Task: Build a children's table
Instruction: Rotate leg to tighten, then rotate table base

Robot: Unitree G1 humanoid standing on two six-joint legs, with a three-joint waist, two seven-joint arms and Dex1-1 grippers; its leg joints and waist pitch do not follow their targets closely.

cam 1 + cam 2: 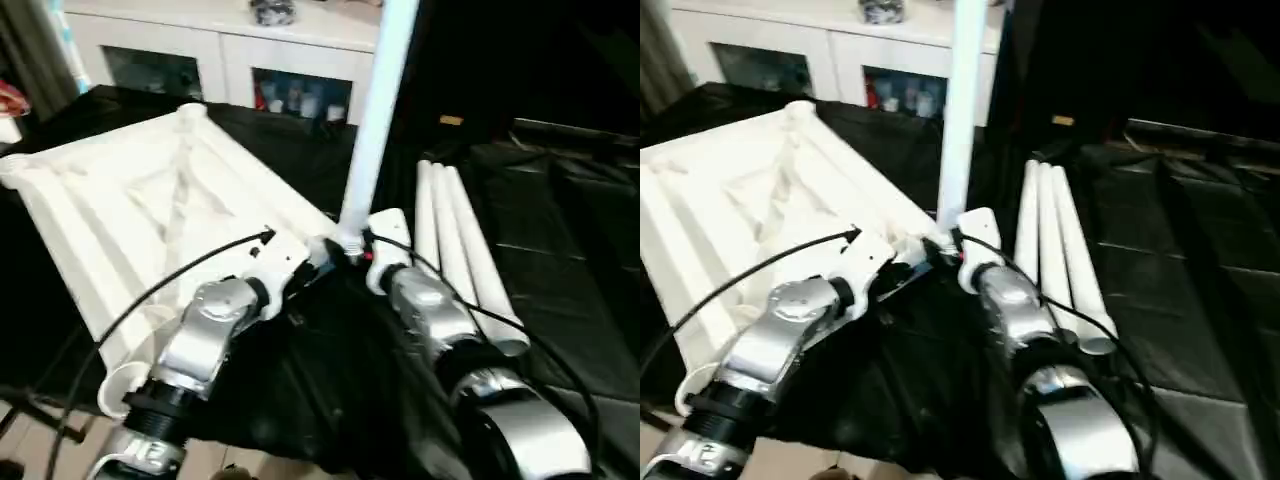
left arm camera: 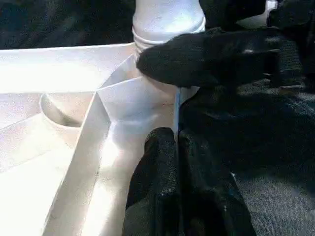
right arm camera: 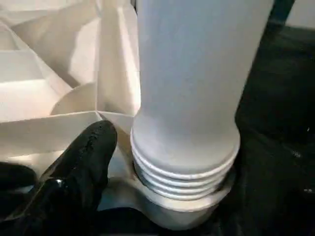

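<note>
No writing can be read anywhere. At left the tabletop [image 1: 150, 210] lies ribbed side up on black cloth, its right corner socket [image 3: 182, 216] holding an upright leg [image 1: 378, 110] with threads partly showing; the left gripper [image 2: 174, 187], clenched shut, rests on the rim beside it. At centre, whether the right gripper [image 1: 350, 245] grips the leg cannot be told; three spare legs [image 1: 465, 250] lie right, a white cabinet [image 1: 220, 50] at top.

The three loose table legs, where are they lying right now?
In the head views, the three loose legs lie side by side on the black cloth, on the robot's right, just beyond its right forearm and right of the upright leg at the tabletop corner.
</note>
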